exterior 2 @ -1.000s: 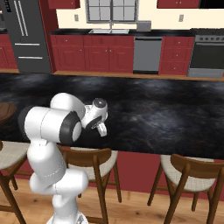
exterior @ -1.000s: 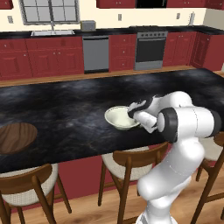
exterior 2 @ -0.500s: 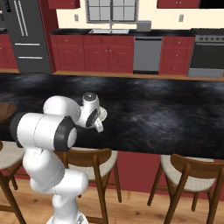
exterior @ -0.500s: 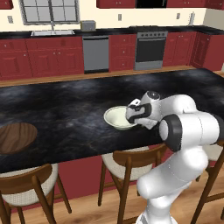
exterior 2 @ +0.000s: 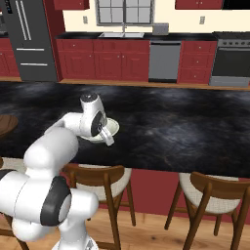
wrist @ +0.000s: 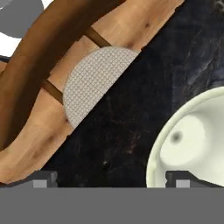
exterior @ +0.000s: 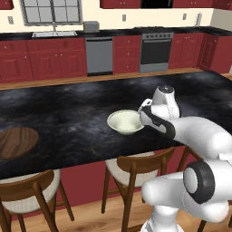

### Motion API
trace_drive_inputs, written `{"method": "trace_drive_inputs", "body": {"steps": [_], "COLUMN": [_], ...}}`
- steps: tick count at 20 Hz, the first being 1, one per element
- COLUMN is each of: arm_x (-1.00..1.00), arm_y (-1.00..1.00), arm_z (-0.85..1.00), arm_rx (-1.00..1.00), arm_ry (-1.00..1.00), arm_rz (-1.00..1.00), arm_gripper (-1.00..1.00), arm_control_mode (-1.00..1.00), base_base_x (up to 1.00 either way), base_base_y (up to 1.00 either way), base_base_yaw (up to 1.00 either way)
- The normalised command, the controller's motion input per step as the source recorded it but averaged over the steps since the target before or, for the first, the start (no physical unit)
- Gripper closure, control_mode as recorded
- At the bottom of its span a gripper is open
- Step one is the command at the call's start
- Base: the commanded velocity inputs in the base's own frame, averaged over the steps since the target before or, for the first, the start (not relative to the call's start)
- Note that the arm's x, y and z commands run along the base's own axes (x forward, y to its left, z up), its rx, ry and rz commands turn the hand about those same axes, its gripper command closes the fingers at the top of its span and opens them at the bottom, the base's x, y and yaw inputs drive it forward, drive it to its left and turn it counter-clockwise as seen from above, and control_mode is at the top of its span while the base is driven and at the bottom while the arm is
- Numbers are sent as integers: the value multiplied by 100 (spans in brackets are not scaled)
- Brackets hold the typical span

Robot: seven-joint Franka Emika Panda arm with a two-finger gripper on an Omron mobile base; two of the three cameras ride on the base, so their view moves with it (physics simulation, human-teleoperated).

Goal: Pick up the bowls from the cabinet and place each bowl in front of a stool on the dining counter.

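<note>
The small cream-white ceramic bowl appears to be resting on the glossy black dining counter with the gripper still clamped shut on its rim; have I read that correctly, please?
Not quite. The small cream-white ceramic bowl does rest on the glossy black dining counter, but the gripper is open, not clamped on the rim. The hand view shows its fingertips spread wide, one on either side of the rim.

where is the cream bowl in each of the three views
Left base view: the cream bowl sits right of centre on the dining counter, just left of the gripper.
Right base view: left of centre, partly behind the white arm, its rim showing.
Hand view: at the lower right edge, cut off by the frame.
Shared landmark: the stool below the bowl, at the counter's near edge.
</note>
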Motion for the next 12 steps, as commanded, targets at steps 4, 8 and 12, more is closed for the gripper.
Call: {"method": "trace_drive_inputs", "body": {"steps": [4,8,12], "arm_x": [-60,-63,-88], "arm_y": [5,7,1], "arm_z": [100,83,29], "arm_rx": [-9,-4,-2], "arm_ry": [27,31,1], "arm_rz": [27,28,35], "arm_gripper": [-100,-100,-100], "arm_control_mode": [-100,-100,-100], "base_base_x": [0,0,0], "base_base_y": [0,0,0], "base_base_yaw": [0,0,0]}}
